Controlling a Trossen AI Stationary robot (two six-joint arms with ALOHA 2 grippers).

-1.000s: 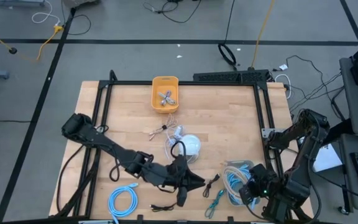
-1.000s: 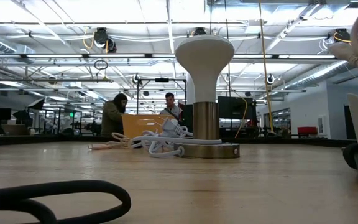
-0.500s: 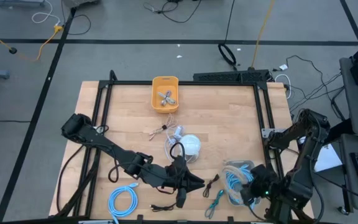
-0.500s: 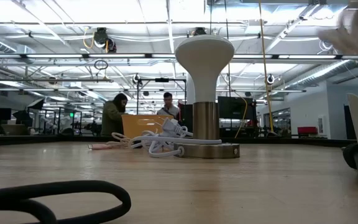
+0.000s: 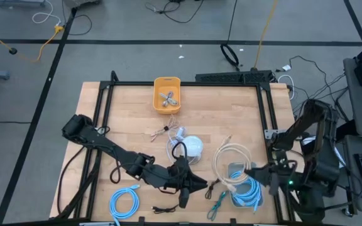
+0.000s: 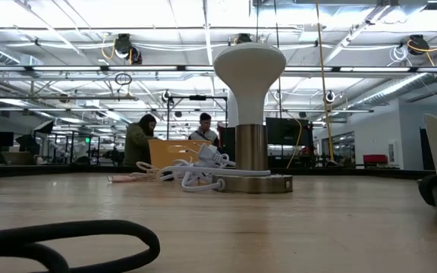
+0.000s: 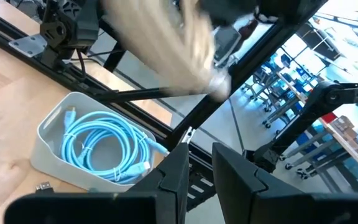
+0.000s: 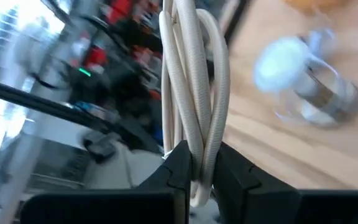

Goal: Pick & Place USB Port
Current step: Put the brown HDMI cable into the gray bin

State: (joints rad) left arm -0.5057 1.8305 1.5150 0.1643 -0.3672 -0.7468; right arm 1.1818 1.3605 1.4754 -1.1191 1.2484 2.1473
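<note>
My right gripper (image 5: 249,171) (image 8: 201,165) is shut on a cream cable coil (image 5: 222,160) (image 8: 191,74) and holds it above the table's right near part, beside a grey bin (image 5: 231,198) (image 7: 55,165). A light-blue cable (image 5: 250,191) (image 7: 104,140) lies coiled in that bin. The cream coil also passes blurred through the left wrist view (image 7: 179,50). My left gripper (image 5: 198,182) (image 7: 201,174) waits raised near the table's near edge with its fingers a little apart and nothing between them. Small grey USB pieces (image 5: 168,98) lie in an orange bin (image 5: 167,80) at the far edge. My right gripper pinches several strands of the cream coil (image 8: 194,146) between its two fingers, at the coil's right side (image 5: 242,169). The fingers come roughly level from the table's right. The coil is lifted clear and spreads away from the fingers toward the table's middle.
A white mushroom-shaped lamp (image 5: 192,147) (image 6: 250,114) stands mid-table with white cords (image 6: 192,176) beside it. Near the near edge lie a blue cable coil (image 5: 124,202), black cables (image 5: 215,185) and a teal one (image 5: 219,202). A black frame (image 5: 266,125) borders the table. Two people (image 6: 139,140) stand beyond.
My right gripper has risen from above the grey bin and moved toward the far edge, keeping its hold. The cream coil has come up with it, lifted clear of the bin and spread out over the table. The blue cable has stayed in the bin.
</note>
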